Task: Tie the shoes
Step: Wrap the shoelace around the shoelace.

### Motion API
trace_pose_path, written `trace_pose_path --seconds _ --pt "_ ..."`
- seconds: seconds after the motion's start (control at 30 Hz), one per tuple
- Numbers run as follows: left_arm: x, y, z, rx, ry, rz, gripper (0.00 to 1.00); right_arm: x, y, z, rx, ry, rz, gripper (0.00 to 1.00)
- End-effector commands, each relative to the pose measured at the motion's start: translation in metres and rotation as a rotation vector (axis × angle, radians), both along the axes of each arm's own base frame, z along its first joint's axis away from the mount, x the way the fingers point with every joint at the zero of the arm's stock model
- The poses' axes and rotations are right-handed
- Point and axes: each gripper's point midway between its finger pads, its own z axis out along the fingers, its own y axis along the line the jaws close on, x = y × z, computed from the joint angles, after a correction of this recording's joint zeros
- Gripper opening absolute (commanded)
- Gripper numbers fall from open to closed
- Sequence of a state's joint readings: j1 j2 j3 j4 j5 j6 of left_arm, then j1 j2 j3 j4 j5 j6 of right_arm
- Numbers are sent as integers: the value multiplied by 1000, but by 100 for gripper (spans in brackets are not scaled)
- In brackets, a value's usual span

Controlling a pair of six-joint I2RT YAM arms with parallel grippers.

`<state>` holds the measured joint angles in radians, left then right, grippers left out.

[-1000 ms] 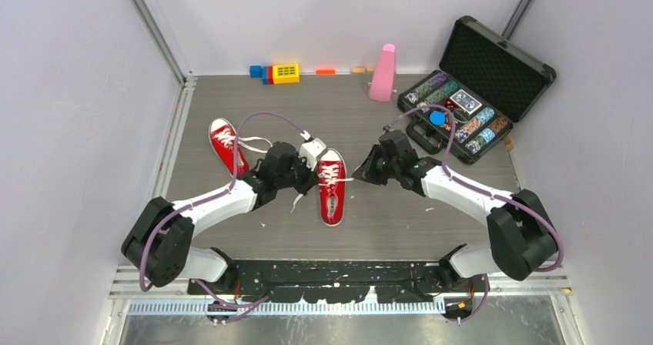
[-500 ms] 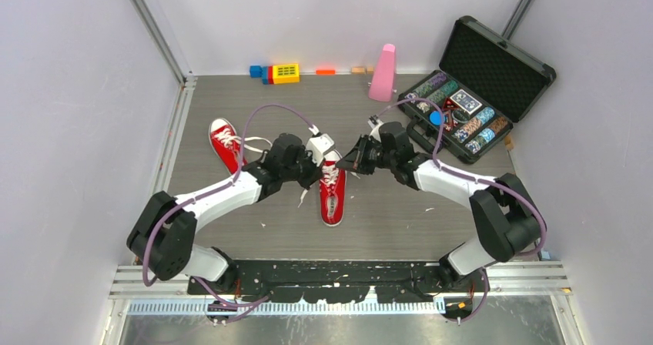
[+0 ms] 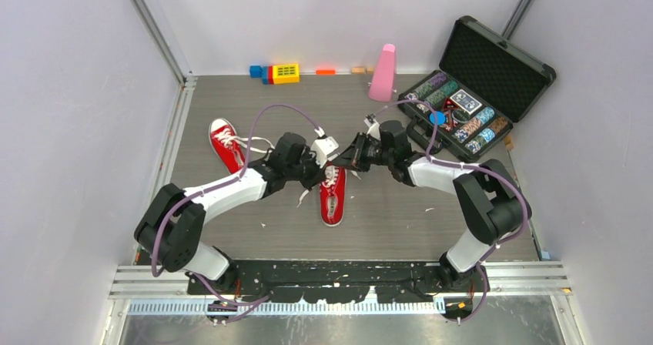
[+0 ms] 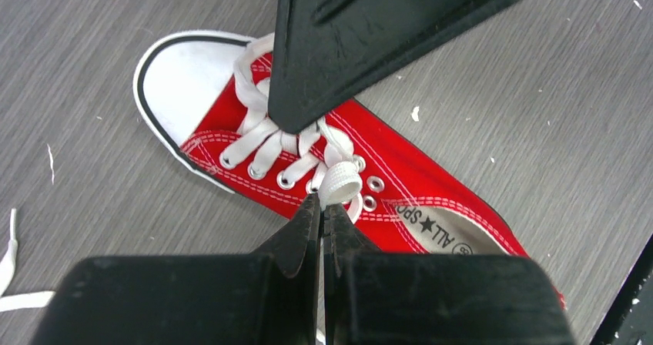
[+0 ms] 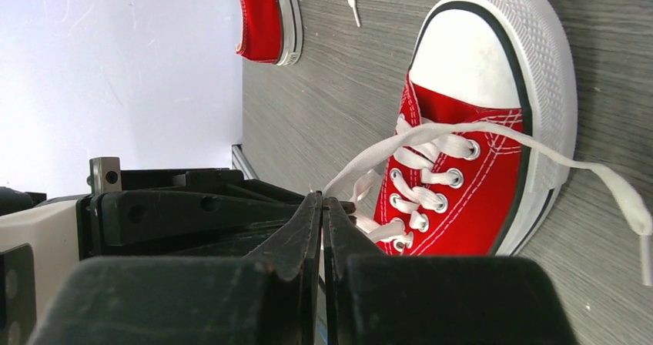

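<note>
Two red shoes with white laces lie on the grey table: one in the middle [image 3: 332,196] and one further left [image 3: 225,145]. My left gripper [image 3: 317,171] hovers over the middle shoe [image 4: 400,179]. It [image 4: 322,201] is shut on a loop of white lace [image 4: 341,182] near the top eyelets. My right gripper [image 3: 348,160] meets it from the right, and its black fingers [image 4: 346,45] cover part of the lacing. In the right wrist view its jaws [image 5: 322,200] stand pressed on a lace strand [image 5: 477,132] that runs across the toe [image 5: 477,60].
An open black case of poker chips [image 3: 471,91] sits at the back right. A pink metronome [image 3: 383,73] and coloured blocks [image 3: 277,73] stand along the back wall. Loose lace [image 3: 254,141] trails from the left shoe. White scraps dot the floor.
My right gripper has swung left, from beside the shoe to right up against the left gripper. The left gripper has crept forward and right with its lace loop.
</note>
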<state>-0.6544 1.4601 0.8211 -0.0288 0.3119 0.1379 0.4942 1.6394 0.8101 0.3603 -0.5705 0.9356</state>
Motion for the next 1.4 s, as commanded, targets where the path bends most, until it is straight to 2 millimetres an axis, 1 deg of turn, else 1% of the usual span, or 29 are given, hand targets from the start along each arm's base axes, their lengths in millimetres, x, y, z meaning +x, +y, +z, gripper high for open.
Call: trace_pose_path --seconds 0.0,0.13,0.5,0.63,0.87,1.0,1.37 --pt "14 -12 17 -25 -37 -7 0 5 5 20 77 -51 29 9" --pt "15 -10 16 -25 -34 14 0 4 0 21 137 -38 28 8" --pt "15 -10 8 -18 -21 22 0 -4 -6 0 143 -17 51 7" --pt "17 -11 6 -15 -11 24 0 -5 -4 5 185 -22 63 8" --pt "20 -11 1 -4 12 42 0 -6 -6 3 183 -22 58 9" --pt "21 -13 1 -7 13 40 0 -7 -6 6 189 -27 67 9" --pt "24 -22 5 -34 21 32 0 -9 -7 -4 170 -10 72 16"
